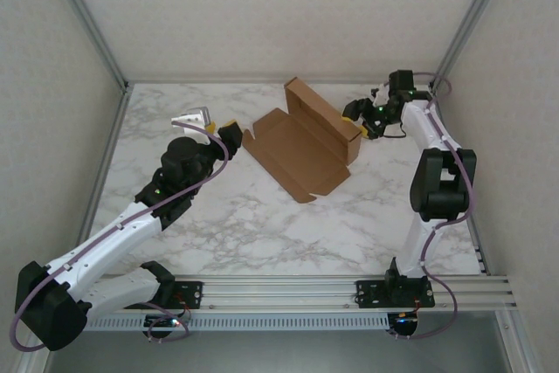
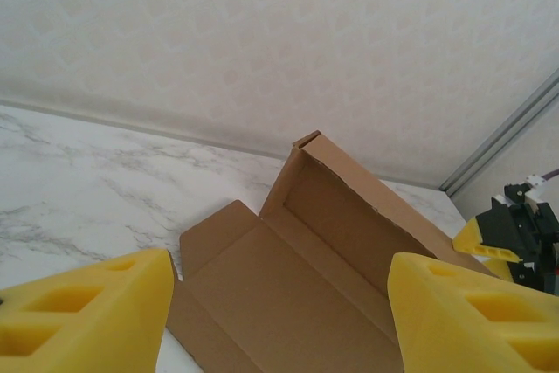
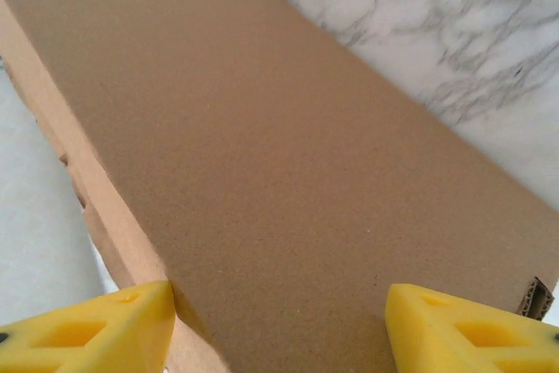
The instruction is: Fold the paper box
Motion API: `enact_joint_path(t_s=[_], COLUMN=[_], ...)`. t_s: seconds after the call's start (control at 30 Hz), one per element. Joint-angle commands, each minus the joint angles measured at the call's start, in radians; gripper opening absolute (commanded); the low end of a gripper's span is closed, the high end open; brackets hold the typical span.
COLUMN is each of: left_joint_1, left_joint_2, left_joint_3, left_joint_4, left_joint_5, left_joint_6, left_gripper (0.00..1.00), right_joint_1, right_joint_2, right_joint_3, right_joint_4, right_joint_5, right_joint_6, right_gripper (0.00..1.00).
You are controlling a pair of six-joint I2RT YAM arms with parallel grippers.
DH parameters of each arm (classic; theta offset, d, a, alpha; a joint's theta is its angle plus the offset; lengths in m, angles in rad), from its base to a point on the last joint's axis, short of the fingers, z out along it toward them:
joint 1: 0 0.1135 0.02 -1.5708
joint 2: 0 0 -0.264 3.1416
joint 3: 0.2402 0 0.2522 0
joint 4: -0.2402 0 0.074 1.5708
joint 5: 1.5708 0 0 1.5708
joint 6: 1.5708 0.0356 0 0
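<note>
The paper box [image 1: 301, 150] lies opened out on the marble table, brown cardboard with its base flat and one long panel standing up along the far right side. My left gripper [image 1: 231, 131] hovers just left of the box's left flap, open; in the left wrist view its yellow fingers [image 2: 87, 312] frame the box's inside [image 2: 297, 294]. My right gripper [image 1: 358, 120] sits behind the raised panel, open. The panel's outer face [image 3: 262, 155] spans the gap in front of the right gripper [image 3: 279, 321], and the left pad touches its edge.
Pale walls and aluminium posts [image 1: 87, 19] close in the table on three sides. A rail [image 1: 288, 290] carrying both arm bases runs along the near edge. Bare marble [image 1: 279, 224] stretches between the box and the rail. The right gripper [image 2: 511, 246] shows past the box.
</note>
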Motion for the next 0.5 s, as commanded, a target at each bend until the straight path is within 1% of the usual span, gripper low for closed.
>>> enact_joint_path(t_s=[0.0, 0.17, 0.27, 0.37, 0.47], left_joint_1=[0.009, 0.009, 0.009, 0.010, 0.009], left_joint_2=[-0.001, -0.001, 0.001, 0.002, -0.002], left_joint_3=[-0.004, -0.005, -0.005, -0.005, -0.008], left_joint_4=[0.028, 0.023, 0.023, 0.019, 0.017], left_joint_5=[0.022, 0.021, 0.021, 0.021, 0.013], left_joint_6=[-0.016, -0.018, -0.018, -0.018, -0.014], left_gripper=[0.67, 0.67, 0.67, 0.67, 0.67], right_joint_1=[0.007, 0.012, 0.002, -0.015, -0.036], right_joint_2=[-0.039, -0.050, -0.046, -0.041, -0.041], right_joint_3=[-0.050, -0.106, -0.125, -0.146, -0.174], right_joint_4=[0.016, 0.011, 0.018, 0.052, 0.098], right_joint_5=[-0.046, -0.016, 0.009, 0.004, -0.027], right_joint_6=[0.057, 0.033, 0.026, 0.044, 0.074], right_gripper=[0.64, 0.61, 0.58, 0.52, 0.48])
